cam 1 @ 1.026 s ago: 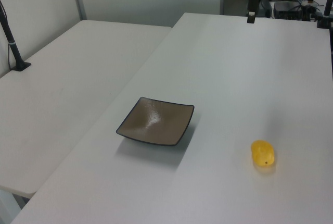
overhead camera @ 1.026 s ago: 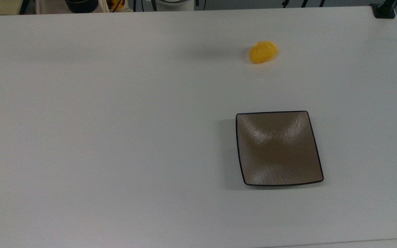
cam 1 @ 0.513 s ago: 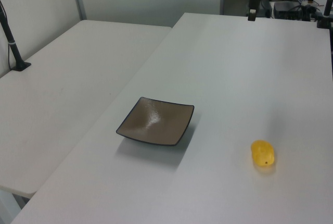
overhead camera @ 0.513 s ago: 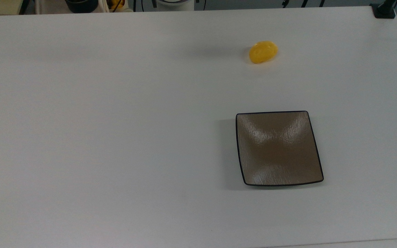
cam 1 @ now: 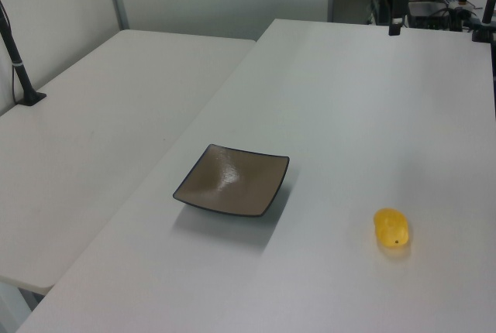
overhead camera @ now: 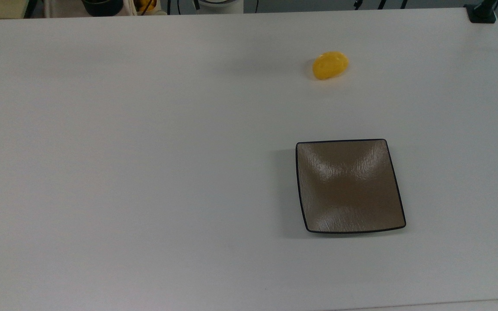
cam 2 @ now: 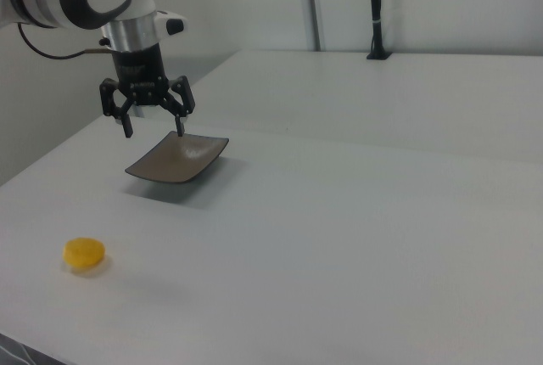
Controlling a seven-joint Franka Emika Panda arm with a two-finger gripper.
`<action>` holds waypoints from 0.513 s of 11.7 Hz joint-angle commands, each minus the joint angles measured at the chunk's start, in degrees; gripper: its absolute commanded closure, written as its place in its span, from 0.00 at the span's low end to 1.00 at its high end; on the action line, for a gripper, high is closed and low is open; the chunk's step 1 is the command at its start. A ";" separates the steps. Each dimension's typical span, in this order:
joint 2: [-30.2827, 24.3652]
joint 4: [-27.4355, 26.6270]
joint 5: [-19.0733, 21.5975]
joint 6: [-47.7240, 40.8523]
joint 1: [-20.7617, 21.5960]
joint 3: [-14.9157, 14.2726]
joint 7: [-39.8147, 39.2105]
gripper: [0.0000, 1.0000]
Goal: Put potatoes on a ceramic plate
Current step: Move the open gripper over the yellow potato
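So the gripper [cam 2: 153, 120], jaws spread wide and empty, has drifted sideways; potato [overhead camera: 330, 65] and plate [overhead camera: 350, 186] haven't budged.

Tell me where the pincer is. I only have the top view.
Observer: In the right view, the pincer hangs in the air above the table, higher in the picture than the potato.
Operator: Open or shut?
Observer: Open. The fingers are spread, with nothing between them.
Operator: Is it close to the potato?
Observer: No. In the left view, the potato lies at the near end of the table and the arm is at the far end.
Operator: Anything on the plate?
Observer: The right view shows the ceramic plate bare.
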 commanded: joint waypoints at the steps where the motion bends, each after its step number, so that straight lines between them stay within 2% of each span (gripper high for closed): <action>1: -0.94 -2.43 -0.79 -1.79 0.85 1.16 -13.81 0.00; 3: -1.03 -4.80 -3.87 -3.54 0.85 5.64 -17.62 0.00; 6: -1.46 -8.57 -3.62 -3.03 1.29 10.04 -16.83 0.00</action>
